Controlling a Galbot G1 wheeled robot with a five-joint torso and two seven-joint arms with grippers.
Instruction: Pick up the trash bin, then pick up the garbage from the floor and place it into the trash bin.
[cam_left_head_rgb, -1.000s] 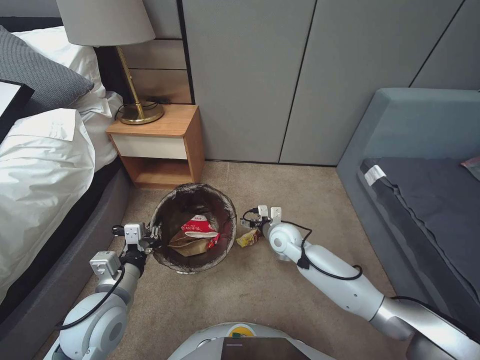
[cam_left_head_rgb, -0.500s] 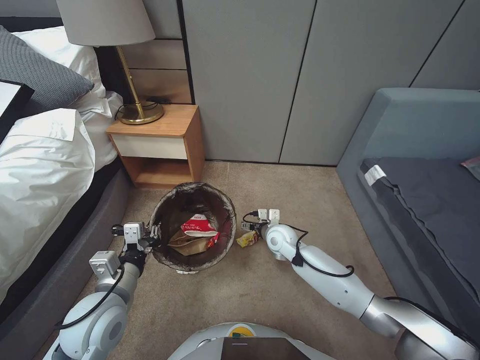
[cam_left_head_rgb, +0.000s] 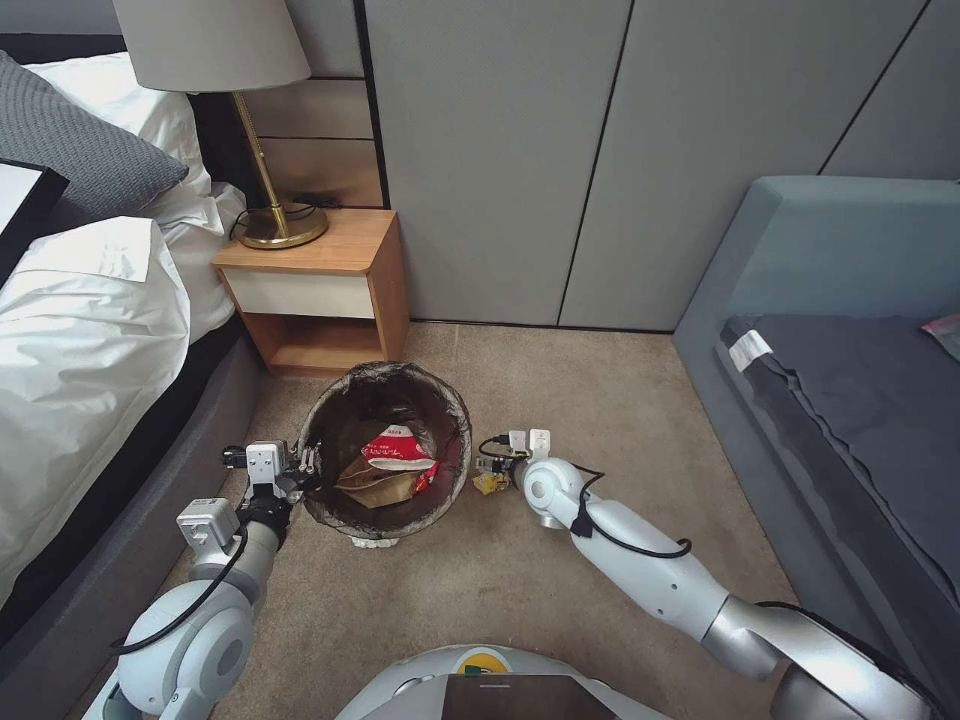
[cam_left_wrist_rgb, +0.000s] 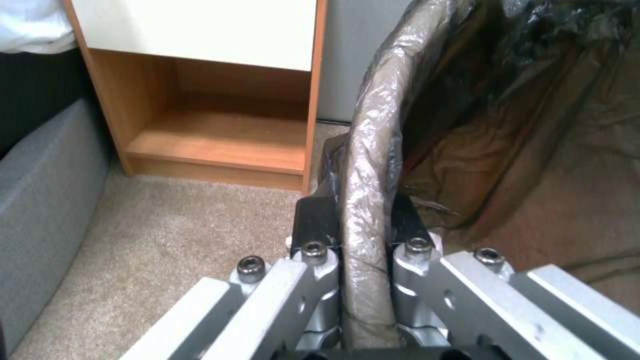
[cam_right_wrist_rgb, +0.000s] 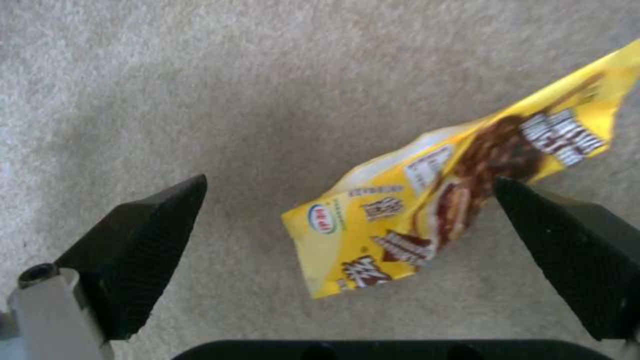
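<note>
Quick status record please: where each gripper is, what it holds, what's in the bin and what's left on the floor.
left gripper: shut on the rim of the trash bin, on the bin's bed side
right gripper: open, low over the carpet, fingers either side of the yellow wrapper
yellow wrapper: on the floor beside the bin, not yet gripped
bin contents: tan paper bag, red-and-white snack packet
bin position: in front of the nightstand
</note>
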